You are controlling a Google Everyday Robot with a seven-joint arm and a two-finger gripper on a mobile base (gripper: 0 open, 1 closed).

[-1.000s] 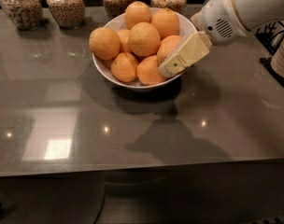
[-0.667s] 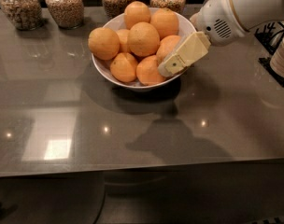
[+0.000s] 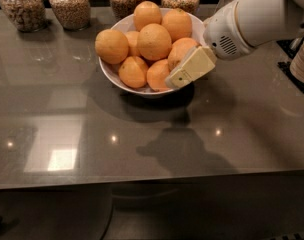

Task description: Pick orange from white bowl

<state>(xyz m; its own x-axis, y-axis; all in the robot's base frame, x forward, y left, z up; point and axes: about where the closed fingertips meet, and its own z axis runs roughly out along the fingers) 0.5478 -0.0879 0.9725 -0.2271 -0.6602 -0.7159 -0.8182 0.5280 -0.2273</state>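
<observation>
The white bowl [image 3: 108,70] stands on the dark counter, heaped with several oranges. The orange [image 3: 180,51], large, roundish-oval and a little darker, lies at the bowl's right side, partly hidden behind the gripper. My gripper [image 3: 188,70] comes in from the upper right on a white arm [image 3: 252,19]. Its cream end lies slanted over the bowl's right front rim, against this orange and a smaller one [image 3: 158,76] beside it. Brighter oranges lie in the middle [image 3: 154,41] and at the left rim [image 3: 112,46].
Several glass jars of grain [image 3: 70,6] stand in a row behind the bowl. A stack of pale cups or plates [image 3: 303,59] sits at the right edge. The counter's front edge [image 3: 142,181] runs below, with dark floor under it.
My gripper has shifted slightly down and left along the bowl's right front rim. The bowl and oranges have not moved.
</observation>
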